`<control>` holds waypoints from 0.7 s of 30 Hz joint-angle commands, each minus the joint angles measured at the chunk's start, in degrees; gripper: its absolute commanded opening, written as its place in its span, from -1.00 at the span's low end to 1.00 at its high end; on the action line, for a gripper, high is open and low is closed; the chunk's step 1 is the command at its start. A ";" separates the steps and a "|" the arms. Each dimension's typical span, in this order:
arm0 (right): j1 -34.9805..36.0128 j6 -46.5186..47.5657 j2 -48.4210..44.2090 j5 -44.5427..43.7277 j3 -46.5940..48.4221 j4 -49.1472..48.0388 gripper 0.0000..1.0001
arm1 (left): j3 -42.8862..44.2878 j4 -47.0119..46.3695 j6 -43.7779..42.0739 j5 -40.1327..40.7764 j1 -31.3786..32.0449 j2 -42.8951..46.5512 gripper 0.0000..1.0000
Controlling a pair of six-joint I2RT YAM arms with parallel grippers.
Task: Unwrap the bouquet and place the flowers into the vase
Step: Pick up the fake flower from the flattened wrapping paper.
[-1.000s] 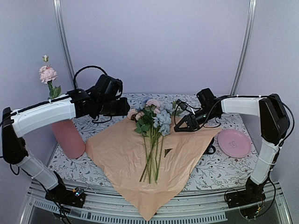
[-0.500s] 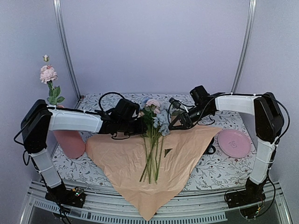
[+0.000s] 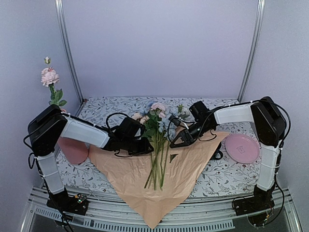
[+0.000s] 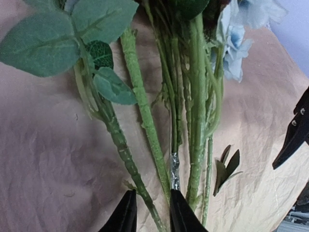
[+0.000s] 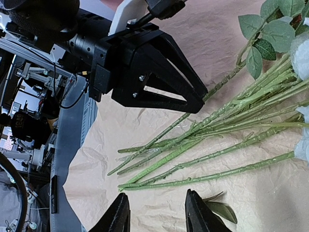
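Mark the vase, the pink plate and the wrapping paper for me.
vase [image 3: 73, 151], top view, lower body near the base.
pink plate [image 3: 241, 148], top view, its flat middle.
wrapping paper [image 3: 140, 193], top view, bare peach area toward the front corner.

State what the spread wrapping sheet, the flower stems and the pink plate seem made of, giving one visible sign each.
Wrapping sheet: probably matte paper; it holds fine creases.
Flower stems: likely moulded plastic; evenly green, ridged, one with a silvery patch.
Pink plate: ceramic or plastic, cannot tell; smooth, faint sheen.
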State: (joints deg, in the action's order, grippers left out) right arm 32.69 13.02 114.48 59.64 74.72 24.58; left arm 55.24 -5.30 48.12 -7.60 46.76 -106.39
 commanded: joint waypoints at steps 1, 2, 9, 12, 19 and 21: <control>0.36 -0.62 0.84 0.35 -0.32 -1.81 -0.17 | -1.56 -4.52 1.60 -3.94 0.52 -1.44 -0.50; 0.36 -0.62 0.79 0.31 -0.35 -1.81 -0.17 | -1.87 -5.02 1.81 -4.39 0.48 -1.56 -0.51; 0.37 -0.27 0.38 0.23 -0.70 -1.65 -0.17 | -1.65 -4.49 3.31 -5.68 0.38 -2.92 -0.58; 0.36 -0.03 -0.06 0.22 -0.78 -1.55 -0.17 | -1.54 -2.88 4.51 -5.62 0.42 -2.72 -0.50; 0.35 0.41 -1.07 0.04 -1.53 -1.62 -0.17 | -3.76 -0.93 6.05 -4.36 0.87 1.83 -0.30; 0.32 0.46 -1.27 0.00 -1.75 -1.84 -0.17 | -4.63 -1.91 6.54 -5.08 1.09 2.22 -0.34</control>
State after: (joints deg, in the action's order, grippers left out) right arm 32.95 12.86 114.72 59.61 74.00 23.75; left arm 52.38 -7.60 53.36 -12.01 46.87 -107.13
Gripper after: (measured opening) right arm 0.415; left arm 0.344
